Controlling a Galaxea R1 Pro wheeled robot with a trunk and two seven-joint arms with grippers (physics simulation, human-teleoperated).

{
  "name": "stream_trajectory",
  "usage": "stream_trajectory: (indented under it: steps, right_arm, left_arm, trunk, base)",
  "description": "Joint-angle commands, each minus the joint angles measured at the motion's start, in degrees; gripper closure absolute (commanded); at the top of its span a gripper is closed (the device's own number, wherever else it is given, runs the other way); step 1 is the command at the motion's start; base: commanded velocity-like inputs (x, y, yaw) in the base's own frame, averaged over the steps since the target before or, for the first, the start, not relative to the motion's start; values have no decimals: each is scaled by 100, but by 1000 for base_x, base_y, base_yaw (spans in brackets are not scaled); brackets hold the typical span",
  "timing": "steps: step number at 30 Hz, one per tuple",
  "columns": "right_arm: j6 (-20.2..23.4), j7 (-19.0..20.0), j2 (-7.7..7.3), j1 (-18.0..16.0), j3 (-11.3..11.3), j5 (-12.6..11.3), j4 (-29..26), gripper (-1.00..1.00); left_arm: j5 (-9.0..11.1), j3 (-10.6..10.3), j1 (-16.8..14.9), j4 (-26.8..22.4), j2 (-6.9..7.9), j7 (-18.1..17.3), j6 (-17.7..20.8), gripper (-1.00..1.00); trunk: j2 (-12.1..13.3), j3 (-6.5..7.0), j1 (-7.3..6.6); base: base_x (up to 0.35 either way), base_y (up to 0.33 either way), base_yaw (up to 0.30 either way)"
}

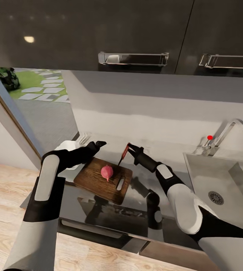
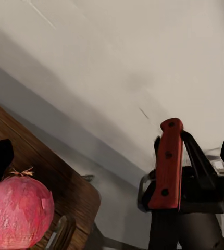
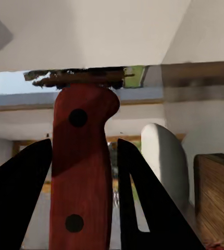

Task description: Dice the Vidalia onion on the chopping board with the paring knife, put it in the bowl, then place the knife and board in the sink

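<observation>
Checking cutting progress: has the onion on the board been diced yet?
No, the Vidalia onion sits whole on the chopping board, with the paring knife held above it.

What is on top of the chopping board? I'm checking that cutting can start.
The onion sits whole on the chopping board, near its handle slot. The right gripper holds the knife above the far edge. The left arm reaches past the board's left corner.

whole pink vidalia onion (image 1: 107, 172) on chopping board (image 1: 98, 181), paring knife (image 1: 123, 154) raised (red handle)
</observation>
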Motion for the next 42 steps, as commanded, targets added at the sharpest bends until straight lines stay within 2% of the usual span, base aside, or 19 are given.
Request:
stream_trajectory:
  steps: [1, 3, 8, 10, 19, 25, 31, 32, 42]
  right_arm:
    - [160, -19, 4, -5, 62, 23, -97, 100]
    - [288, -38, 4, -5, 154, 41, -190, 100]
    - [370, -48, 4, -2, 207, 52, -243, 100]
    - [432, 17, -9, -68, 140, -17, -192, 100]
    - [429, 138, -4, -360, -160, -17, -83, 100]
    - [429, 138, -4, -397, -167, -17, -83, 100]
    - [407, -16, -200, -202, -36, -51, -263, 100]
    - [408, -22, -394, -125, -30, -51, -301, 100]
    - [410, -24, -425, -102, -15, -51, -333, 100]
  left_arm:
    - [62, 12, -12, -4, 10, 60, 11, -100]
    - [69, 29, -18, -3, 24, 63, 14, -100]
    - [75, 89, -21, -5, 28, 63, 36, -100]
    - [137, 154, -86, 60, 93, 64, -23, -100]
    - [158, 170, -375, 101, 90, 118, -17, -100]
    - [158, 170, -567, 101, 90, 118, -17, -100]
    - [352, 259, -760, 164, 121, 151, -175, -100]
    - [393, 263, -946, 168, 123, 152, -182, -100]
    - [414, 270, -947, 173, 132, 153, -194, -100]
  trunk:
    - [-11, -11, 3]
    - [-11, -11, 3]
    - [-11, -11, 3]
    - [-11, -11, 3]
    - [-11, -11, 3]
    - [-11, -11, 3]
    - [-11, -11, 3]
    - [-11, -11, 3]
    - [-11, -11, 3]
  base:
    - [0, 0, 0]
    - [0, 0, 0]
    - [0, 0, 0]
    - [0, 0, 0]
    - [0, 0, 0]
    - [0, 0, 0]
    - [0, 0, 0]
    - [0, 0, 0]
    - [0, 0, 0]
